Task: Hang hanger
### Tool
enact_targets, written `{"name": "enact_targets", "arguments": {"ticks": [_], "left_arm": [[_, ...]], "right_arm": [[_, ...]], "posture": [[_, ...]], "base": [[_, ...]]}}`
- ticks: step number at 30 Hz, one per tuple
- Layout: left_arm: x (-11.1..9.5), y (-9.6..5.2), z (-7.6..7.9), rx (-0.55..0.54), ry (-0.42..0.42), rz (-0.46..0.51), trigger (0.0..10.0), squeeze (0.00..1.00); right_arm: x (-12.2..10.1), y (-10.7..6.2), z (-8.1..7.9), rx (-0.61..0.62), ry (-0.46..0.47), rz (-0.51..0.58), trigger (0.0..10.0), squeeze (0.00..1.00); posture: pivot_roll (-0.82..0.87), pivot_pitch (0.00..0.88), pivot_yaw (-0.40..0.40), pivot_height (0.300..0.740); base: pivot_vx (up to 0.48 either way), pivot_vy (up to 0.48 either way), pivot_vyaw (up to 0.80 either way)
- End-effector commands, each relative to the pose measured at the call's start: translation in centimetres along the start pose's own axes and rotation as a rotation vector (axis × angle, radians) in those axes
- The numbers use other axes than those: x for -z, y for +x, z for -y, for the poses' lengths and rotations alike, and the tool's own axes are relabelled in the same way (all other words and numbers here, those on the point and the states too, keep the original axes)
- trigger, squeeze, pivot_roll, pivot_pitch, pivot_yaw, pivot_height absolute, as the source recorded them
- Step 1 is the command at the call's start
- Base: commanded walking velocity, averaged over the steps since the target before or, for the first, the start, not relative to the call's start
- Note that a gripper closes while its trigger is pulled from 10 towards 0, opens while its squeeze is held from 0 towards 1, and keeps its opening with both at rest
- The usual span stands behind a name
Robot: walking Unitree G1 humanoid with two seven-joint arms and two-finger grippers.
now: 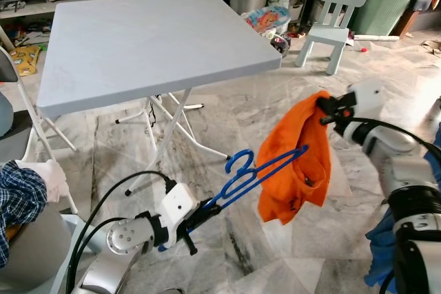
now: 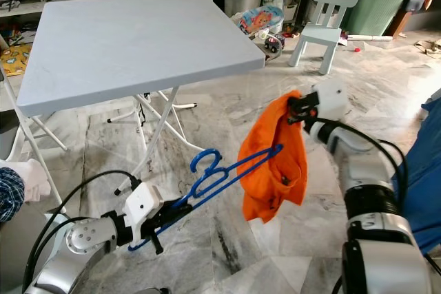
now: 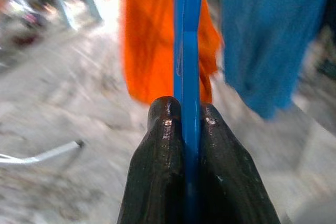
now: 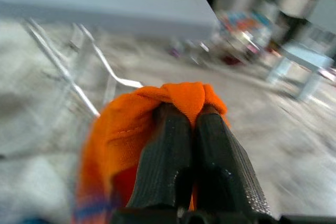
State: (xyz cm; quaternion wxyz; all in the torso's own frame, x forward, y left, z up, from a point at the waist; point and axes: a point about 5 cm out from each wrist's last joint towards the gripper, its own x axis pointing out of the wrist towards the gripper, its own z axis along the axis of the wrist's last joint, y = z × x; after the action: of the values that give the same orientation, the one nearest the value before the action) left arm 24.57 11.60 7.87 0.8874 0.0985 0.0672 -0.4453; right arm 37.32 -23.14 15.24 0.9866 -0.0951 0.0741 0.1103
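Left hand [image 1: 201, 209] pinches a blue plastic hanger [image 1: 251, 173] — its far arm in front of an orange cloth garment [image 1: 298, 160] — right hand [image 1: 324, 109] pinching the garment's top.

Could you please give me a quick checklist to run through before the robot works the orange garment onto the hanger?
1. Left gripper holds the blue hanger: ok, fingers clamped on its bar.
2. Right gripper holds the orange garment: ok, cloth bunched at its fingertips.
3. One hanger arm is inside the garment: not yet, its far end is in front of the cloth.
4. Other hanger arm is inside: not yet, it is in plain view at the left gripper.
5. Hanger hook is free: ok, nothing is caught on it.
6. Garment is off the floor: ok, it hangs in the air.
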Motion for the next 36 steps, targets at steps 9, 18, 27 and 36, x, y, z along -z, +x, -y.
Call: {"name": "enact_targets", "arguments": {"ticks": [9,18,27,36], "left_arm": [[-0.6,-0.4,-1.0,-0.292,-0.121,0.12,0.0,0.0],[0.4,-0.3,-2.4,-0.677,-0.21,0.038,10.0,0.0],[0.0,-2.2,-4.2,-0.942,-0.171,0.017,10.0,0.0],[0.1,-1.9,-4.2,-0.89,-0.205,0.018,10.0,0.0]], "right_arm": [[1.7,-0.5,1.4,0.348,0.095,-0.032,0.0,0.0],[0.2,0.0,-4.6,0.045,0.176,0.12,0.0,0.0],[-1.2,-1.5,-7.3,0.025,0.147,0.269,0.0,0.0],[1.0,-2.7,-6.9,0.137,0.17,0.231,0.0,0.0]], "posture": [[0.03,0.042,-0.058,0.74],[0.05,0.043,-0.051,0.74],[0.08,0.022,-0.026,0.74],[0.1,0.0,0.02,0.74]], "base": [[0.0,0.0,0.0],[0.0,0.0,0.0],[0.0,0.0,0.0],[0.0,0.0,0.0]]}}
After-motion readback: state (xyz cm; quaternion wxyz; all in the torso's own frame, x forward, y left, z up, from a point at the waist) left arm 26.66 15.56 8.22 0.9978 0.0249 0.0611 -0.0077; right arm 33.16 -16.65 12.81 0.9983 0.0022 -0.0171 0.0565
